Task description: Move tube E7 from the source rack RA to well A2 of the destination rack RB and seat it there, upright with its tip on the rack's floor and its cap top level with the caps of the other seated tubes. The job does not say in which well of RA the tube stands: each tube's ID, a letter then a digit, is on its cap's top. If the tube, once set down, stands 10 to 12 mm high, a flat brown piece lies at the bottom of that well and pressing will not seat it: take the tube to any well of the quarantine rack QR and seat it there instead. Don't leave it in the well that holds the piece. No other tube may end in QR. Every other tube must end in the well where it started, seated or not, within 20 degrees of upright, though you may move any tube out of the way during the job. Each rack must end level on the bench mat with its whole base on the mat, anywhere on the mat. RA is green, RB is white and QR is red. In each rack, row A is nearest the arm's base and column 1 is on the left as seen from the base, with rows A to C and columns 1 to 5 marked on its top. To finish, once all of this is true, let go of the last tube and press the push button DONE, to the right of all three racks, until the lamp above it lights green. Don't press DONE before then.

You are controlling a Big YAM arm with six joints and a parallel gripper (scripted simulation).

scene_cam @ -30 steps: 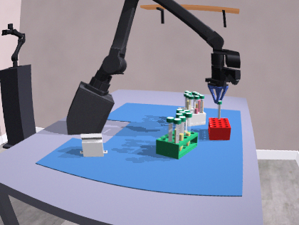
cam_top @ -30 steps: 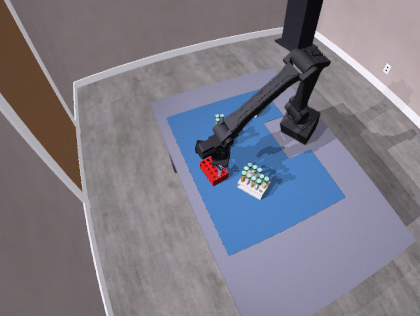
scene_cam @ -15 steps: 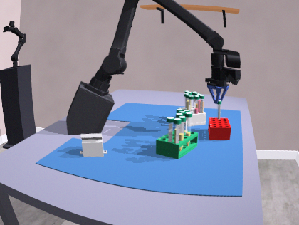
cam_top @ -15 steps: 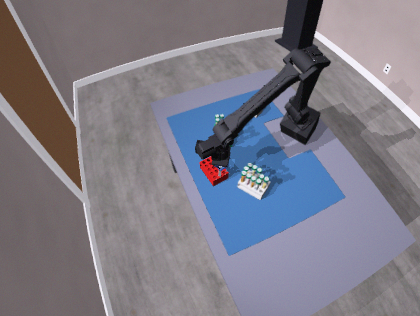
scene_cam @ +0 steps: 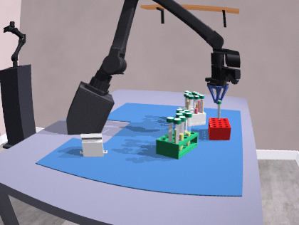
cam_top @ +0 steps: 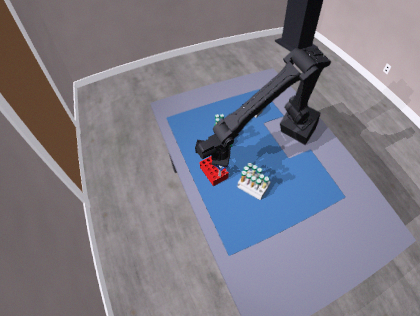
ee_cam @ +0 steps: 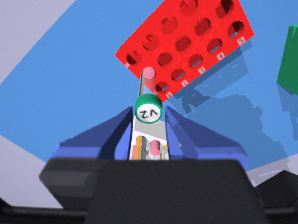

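Observation:
My gripper (scene_cam: 218, 97) hangs point-down over the red rack QR (scene_cam: 219, 128), its blue fingers slightly apart. A green-capped tube (scene_cam: 219, 107) stands upright just below the fingertips, with its lower end at the rack's top. In the wrist view the cap (ee_cam: 148, 112) lies between the two fingers. Its label is upside down and looks like V2. The tube's pink tip (ee_cam: 149, 74) points at a well on the rack's near edge (ee_cam: 190, 42). I cannot tell which well. In the top view the gripper (cam_top: 217, 161) covers part of the red rack (cam_top: 214, 171).
The white rack RB (scene_cam: 195, 115) with several capped tubes stands just right of QR in the top view (cam_top: 254, 184). The green rack RA (scene_cam: 177, 144) with several tubes is nearer the front. A small white box (scene_cam: 92, 144) stands by the arm's base.

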